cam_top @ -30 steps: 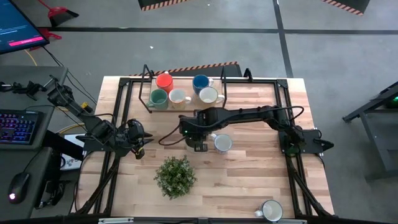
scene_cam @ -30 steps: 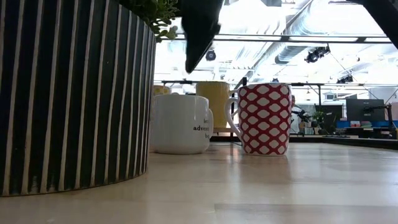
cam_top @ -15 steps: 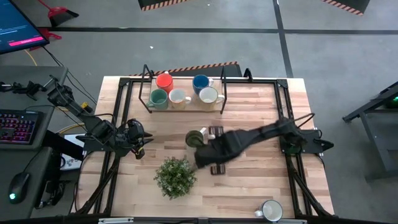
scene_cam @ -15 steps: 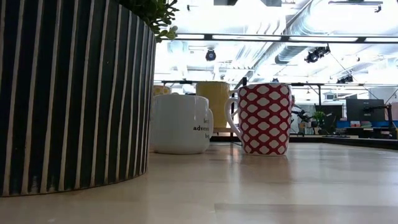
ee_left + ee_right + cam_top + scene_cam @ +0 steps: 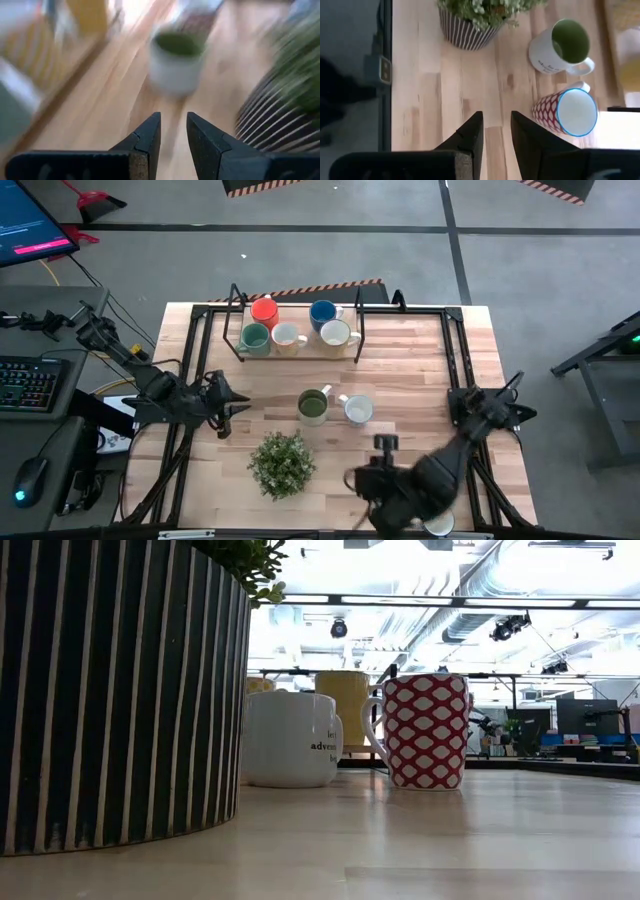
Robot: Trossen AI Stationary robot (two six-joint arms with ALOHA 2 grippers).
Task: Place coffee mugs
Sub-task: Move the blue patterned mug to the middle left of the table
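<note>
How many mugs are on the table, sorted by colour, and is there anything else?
Orange mug: 1
Blue mug: 1
Teal mug: 1
White or cream mugs: 3
White mug, green inside: 1
Red-and-white patterned mug: 1
Potted plant: 1
Total: 9

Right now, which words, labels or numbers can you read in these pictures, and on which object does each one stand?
"adven": a cut-off fragment printed in dark letters on the white mug, low view; the lines above and below it are too partial to read.
Monitor beside the table, high view: pink bars of text, too small to read.
Red-and-white patterned mug: pattern only, no words.
No other readable text.
</note>
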